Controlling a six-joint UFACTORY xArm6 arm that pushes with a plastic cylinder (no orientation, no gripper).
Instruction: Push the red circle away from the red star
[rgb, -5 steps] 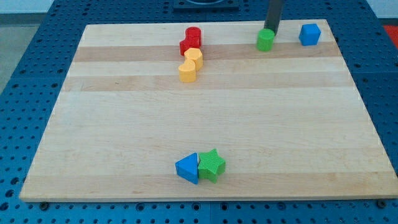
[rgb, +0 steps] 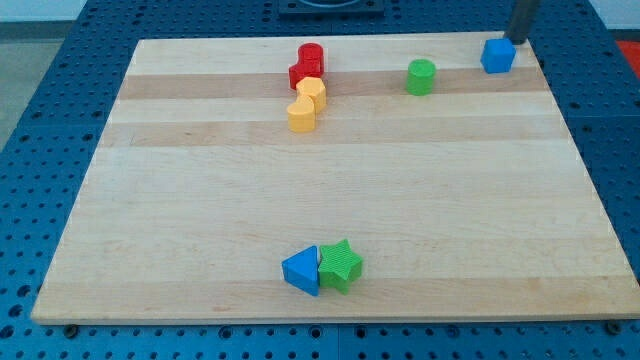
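My tip stands at the upper right corner of the wooden board, just above the blue block; contact cannot be confirmed. There is no hand on this rod, so nothing opens, closes or clamps.

The red circle sits at upper centre, touching the red star directly below and slightly left of it. Two yellow blocks continue that line downward. The green cylinder lies between this cluster and my tip.

Because the circle and star touch, a push toward the upper right would probably separate them. The blue triangle and green star at lower centre are not involved.
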